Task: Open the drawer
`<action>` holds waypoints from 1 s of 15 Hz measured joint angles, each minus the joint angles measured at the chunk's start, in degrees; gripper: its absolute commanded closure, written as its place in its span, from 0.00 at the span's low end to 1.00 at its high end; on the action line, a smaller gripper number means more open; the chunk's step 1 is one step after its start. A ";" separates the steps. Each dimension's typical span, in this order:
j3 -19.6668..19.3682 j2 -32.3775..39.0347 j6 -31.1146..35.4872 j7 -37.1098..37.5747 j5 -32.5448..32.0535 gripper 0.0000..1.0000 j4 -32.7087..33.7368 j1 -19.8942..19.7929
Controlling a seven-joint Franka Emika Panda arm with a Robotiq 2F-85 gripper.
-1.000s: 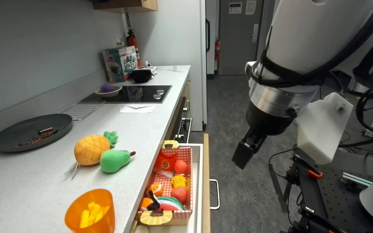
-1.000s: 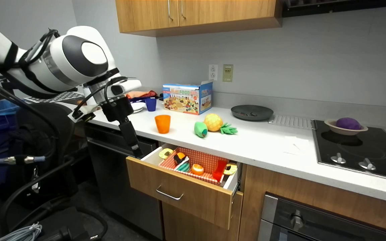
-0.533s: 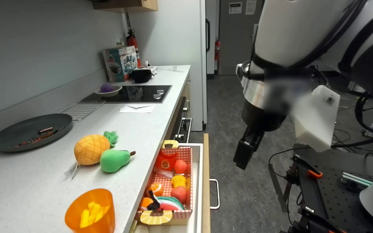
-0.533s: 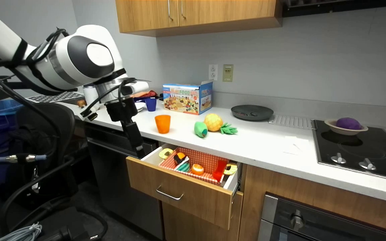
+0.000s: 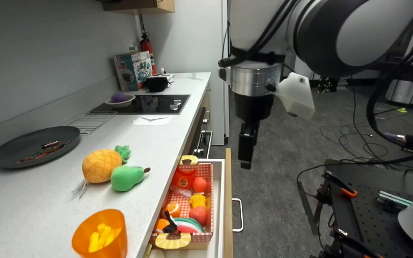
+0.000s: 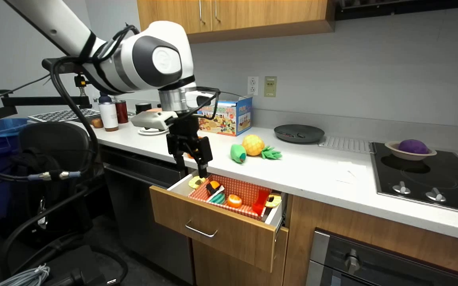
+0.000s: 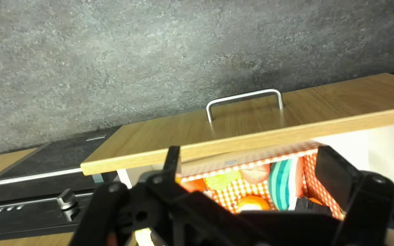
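The drawer (image 6: 213, 224) stands pulled out in both exterior views, with its brown wood front (image 5: 228, 204) away from the counter. Its silver bar handle (image 6: 201, 231) also shows in the wrist view (image 7: 245, 96). Inside the white walls lies a red checkered basket (image 6: 245, 188) with toy food. My gripper (image 6: 191, 167) points down above the drawer's level, near its dishwasher-side end. In an exterior view the gripper (image 5: 246, 163) appears just on the floor side of the front. In the wrist view the fingers (image 7: 332, 171) are wide apart, with nothing between them. The gripper does not touch the handle.
The white counter (image 6: 312, 174) overhangs the drawer. On it are an orange cup (image 5: 100, 233), a green toy pear (image 5: 127, 178), a toy pineapple (image 5: 100, 165) and a dark pan (image 5: 36, 147). A black dishwasher (image 6: 149, 214) and an oven (image 6: 352, 258) flank the drawer.
The arm has swung toward the drawer, and the gripper has turned from tilted to nearly upright, its two fingers now showing apart. The drawer and the things on the counter have not moved.
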 measured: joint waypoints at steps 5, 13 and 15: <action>1.23 9.51 0.05 -5.82 0.83 0.00 7.59 -4.68; 2.48 11.17 -0.29 -7.67 1.12 0.00 7.95 -5.47; 2.50 12.30 0.16 -10.81 1.53 0.00 7.95 -5.65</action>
